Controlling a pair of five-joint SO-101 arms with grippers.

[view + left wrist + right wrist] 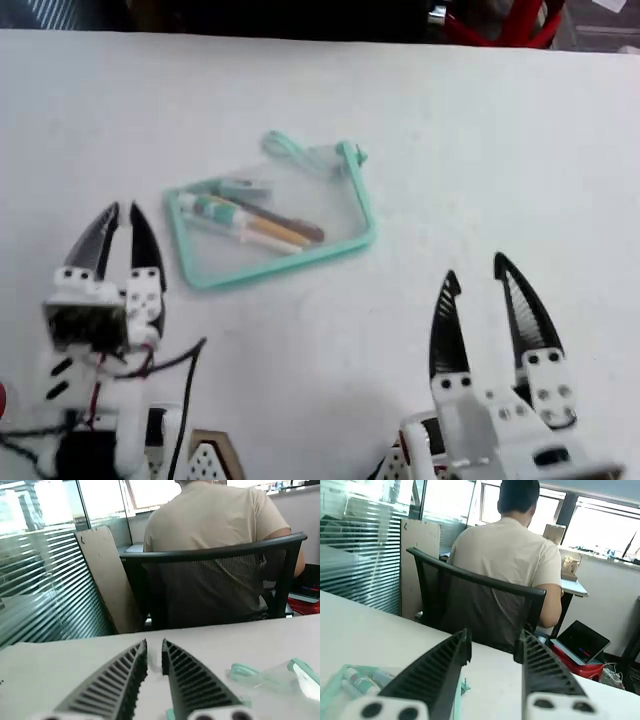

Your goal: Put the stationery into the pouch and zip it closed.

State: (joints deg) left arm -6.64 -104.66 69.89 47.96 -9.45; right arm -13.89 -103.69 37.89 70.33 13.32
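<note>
We see the clear plastic pouch with teal trim (322,200) lying flat near the middle of the white table (480,150), with the pens and other stationery (250,222) inside it. Our left gripper (122,215) sits beside the pouch's left corner, its black toothed fingers parted only a sliver and holding nothing. Our right gripper (475,270) sits nearer the table's front right, spread wider and also empty.
</note>
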